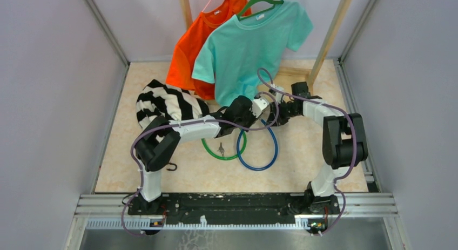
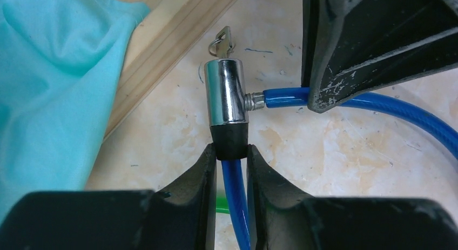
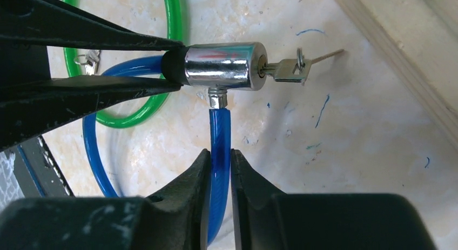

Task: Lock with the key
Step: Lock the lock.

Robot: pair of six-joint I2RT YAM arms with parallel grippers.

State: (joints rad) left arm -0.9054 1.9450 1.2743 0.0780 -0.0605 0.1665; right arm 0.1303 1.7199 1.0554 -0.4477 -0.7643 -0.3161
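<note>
The blue cable lock (image 1: 273, 153) lies in a loop on the table, its chrome cylinder (image 2: 227, 90) lifted between both arms. A key (image 3: 286, 71) on a small ring sticks out of the cylinder's end. My left gripper (image 2: 231, 153) is shut on the black collar at the cylinder's other end, with the cable running back between its fingers. My right gripper (image 3: 220, 155) is closed on the blue cable just below the side fitting where it enters the cylinder. In the top view the two grippers meet near the table's middle, left gripper (image 1: 263, 105), right gripper (image 1: 278, 114).
A green cable lock (image 1: 224, 155) with its own key lies beside the blue loop. A teal shirt (image 1: 248, 45) and an orange shirt (image 1: 189, 50) hang on a wooden frame (image 1: 327, 45) behind. Striped cloth (image 1: 164, 101) lies at the left, near a black hook (image 1: 172, 166).
</note>
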